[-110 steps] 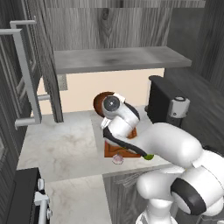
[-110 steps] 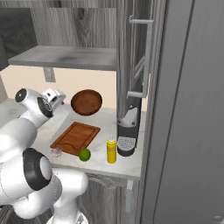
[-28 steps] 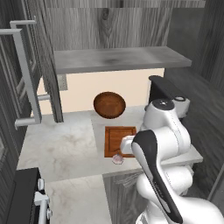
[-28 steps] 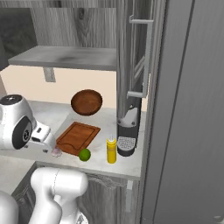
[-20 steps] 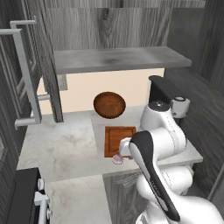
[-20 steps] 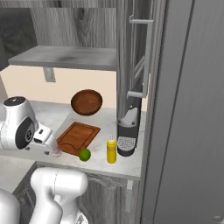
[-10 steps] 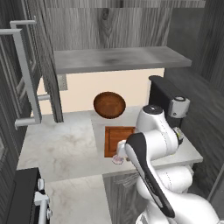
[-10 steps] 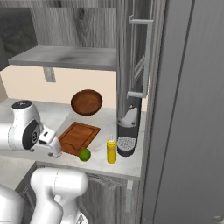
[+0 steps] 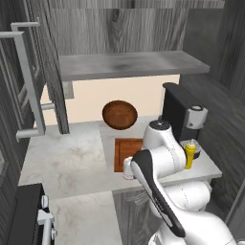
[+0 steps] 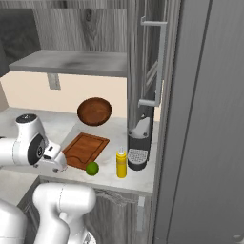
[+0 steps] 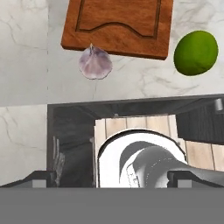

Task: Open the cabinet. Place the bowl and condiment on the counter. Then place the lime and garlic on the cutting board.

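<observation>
The cabinet [image 9: 129,64] stands open, its doors [image 10: 147,62] swung aside. On the counter [image 9: 72,158] the brown bowl [image 9: 119,115] leans by the back wall. In front of it lies the cutting board [image 9: 125,152], with nothing on it. In the hand view the garlic [image 11: 95,63] lies on the stone, touching the board's [image 11: 118,26] near edge, and the lime [image 11: 195,52] rests beside the board. The yellow condiment [image 10: 121,163] stands next to the lime [image 10: 92,168]. My gripper [image 11: 114,177] hangs open and empty over the counter's front edge, a short way from the garlic.
A black coffee machine [image 9: 184,117] stands at the right end of the counter, just behind the condiment bottle [image 9: 190,154]. The open left door with its bar handle [image 9: 28,86] juts out at the left. A stove edge [image 9: 28,215] lies at the lower left.
The arm has folded down and swung toward the counter's front edge, bringing the hand low by the garlic. The bowl, board, lime, garlic and bottle have stayed put.
</observation>
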